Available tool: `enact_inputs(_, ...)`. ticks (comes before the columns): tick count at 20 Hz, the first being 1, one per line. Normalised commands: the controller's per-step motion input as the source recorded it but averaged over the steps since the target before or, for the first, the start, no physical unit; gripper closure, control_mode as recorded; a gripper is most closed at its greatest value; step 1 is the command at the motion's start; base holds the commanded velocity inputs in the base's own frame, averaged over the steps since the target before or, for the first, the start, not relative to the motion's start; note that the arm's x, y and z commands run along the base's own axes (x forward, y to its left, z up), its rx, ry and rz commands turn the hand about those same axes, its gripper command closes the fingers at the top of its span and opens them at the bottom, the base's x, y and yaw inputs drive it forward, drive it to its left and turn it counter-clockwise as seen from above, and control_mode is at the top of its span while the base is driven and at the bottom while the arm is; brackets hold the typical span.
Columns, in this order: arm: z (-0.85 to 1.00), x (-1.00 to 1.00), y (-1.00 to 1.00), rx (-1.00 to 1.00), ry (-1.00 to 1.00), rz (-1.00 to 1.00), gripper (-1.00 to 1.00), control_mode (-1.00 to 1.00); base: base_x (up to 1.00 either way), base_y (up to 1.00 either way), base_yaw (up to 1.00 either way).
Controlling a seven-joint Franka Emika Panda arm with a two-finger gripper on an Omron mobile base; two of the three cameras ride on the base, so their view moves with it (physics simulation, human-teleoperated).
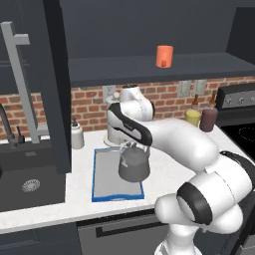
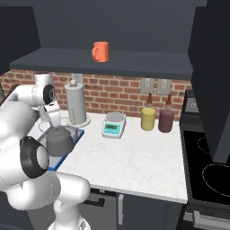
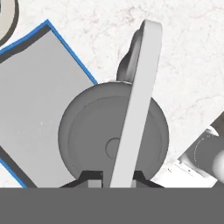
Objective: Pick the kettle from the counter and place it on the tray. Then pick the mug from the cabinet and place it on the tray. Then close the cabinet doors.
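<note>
My fingers (image 3: 91, 177) pinch the kettle (image 3: 113, 133) by its arched handle (image 3: 135, 100). The kettle hangs directly below them, over the tray (image 3: 39, 113) edge nearest the counter (image 3: 192, 65).

White counter (image 1: 60, 201) with blue-rimmed tray (image 1: 102, 177), scale (image 2: 113, 125), jars (image 2: 148, 119).

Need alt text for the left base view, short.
The white arm's hand holds the dark grey kettle by its handle over the right edge of the blue-rimmed tray on the white counter. An orange mug stands on the open cabinet shelf above.
</note>
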Motion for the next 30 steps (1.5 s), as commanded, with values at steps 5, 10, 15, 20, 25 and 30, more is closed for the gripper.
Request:
enact_inputs(5,0.0,0.3,0.44,0.0,0.0,0.0,1.0,-1.0,0.0,0.0,0.0)
enact_inputs(10,0.0,0.33,0.24,0.0,0.0,0.0,1.0,-1.0,0.0,0.0,0.0)
enact_inputs(15,0.0,0.27,0.04,0.0,0.0,0.0,1.0,-1.0,0.0,0.0,0.0)
enact_inputs(20,0.0,0.14,0.13,0.0,-0.01,0.0,1.0,-1.0,0.0,0.0,0.0)
enact_inputs(25,0.0,0.14,0.01,0.0,-0.01,0.0,1.0,-1.0,0.0,0.0,0.0)
enact_inputs(30,0.0,0.23,0.02,0.0,-0.01,0.0,1.0,-1.0,0.0,0.0,0.0)
